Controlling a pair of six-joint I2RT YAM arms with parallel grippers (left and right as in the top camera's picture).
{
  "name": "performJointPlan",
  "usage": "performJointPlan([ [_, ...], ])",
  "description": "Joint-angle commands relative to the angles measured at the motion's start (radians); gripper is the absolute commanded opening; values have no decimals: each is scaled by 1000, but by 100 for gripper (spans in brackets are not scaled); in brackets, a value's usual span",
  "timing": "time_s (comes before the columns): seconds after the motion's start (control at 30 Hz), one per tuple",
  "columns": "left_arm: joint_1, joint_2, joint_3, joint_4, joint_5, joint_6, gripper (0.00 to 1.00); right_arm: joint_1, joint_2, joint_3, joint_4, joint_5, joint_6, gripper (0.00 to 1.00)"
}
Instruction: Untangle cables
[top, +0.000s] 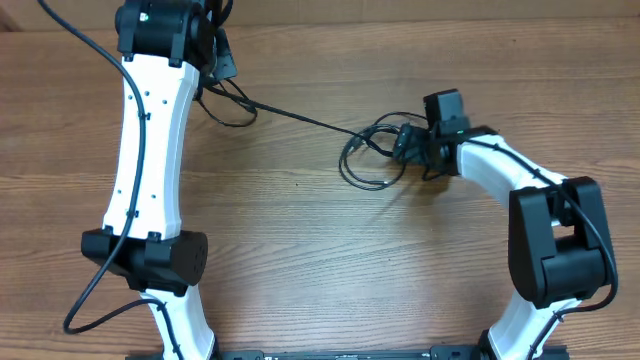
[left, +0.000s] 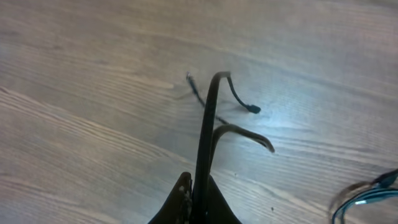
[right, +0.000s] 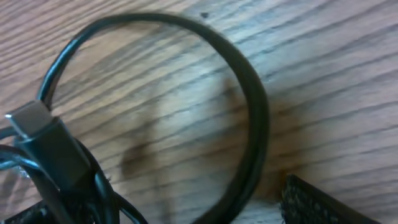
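1. I see the left tool fully closed, pinching one strand of the cables between its fingers.
2. I see the right tool with its jaws spread wide. One textured pad shows at the lower edge of the right wrist view. It is not gripping anything.
3. The tangled loops lie on the tabletop, touching the right tool on its side facing the left tool.
4. The pinched strand runs nearly straight from the right tool to the left tool, which is well apart from it.
5. A plug connector and a round loop lie directly beneath the right tool.
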Motion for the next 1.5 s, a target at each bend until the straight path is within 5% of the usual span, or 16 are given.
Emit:
performJointPlan([
  [0.0, 36, 69, 16, -25, -21, -5, 4, -55, 200, -87, -167, 6, 52, 90],
  [0.2, 36, 203, 16, -86, 61, -2, 4, -55, 200, -68, -195, -10, 53, 90],
  [0.33, 36, 295, 16, -120, 130, 4, 13, -55, 200, -68, -191, -9, 53, 90],
  [0.37, 36, 313, 16, -126, 148, 6, 22, -55, 200, -68, -190, -9, 53, 90],
  [0.4, 36, 343, 16, -133, 190, 28, 51, -55, 200, -68, -188, -9, 53, 90],
  [0.43, 36, 361, 16, -135, 218, 43, 67, -55, 200, -68, -187, -9, 53, 90],
  [0.53, 36, 401, 16, -127, 297, 97, 96, -55, 200, -68, -187, -9, 53, 91],
  [0.7, 38, 365, 85, -86, 337, 145, 98, -55, 200, -68, -188, -10, 53, 99],
  [0.93, 26, 308, 279, 14, 572, 268, 97, -55, 196, -54, -200, -107, -30, 100],
  [1.47, -10, 316, 99, 46, 623, 343, 100, -57, 194, 171, -537, -143, -54, 100],
])
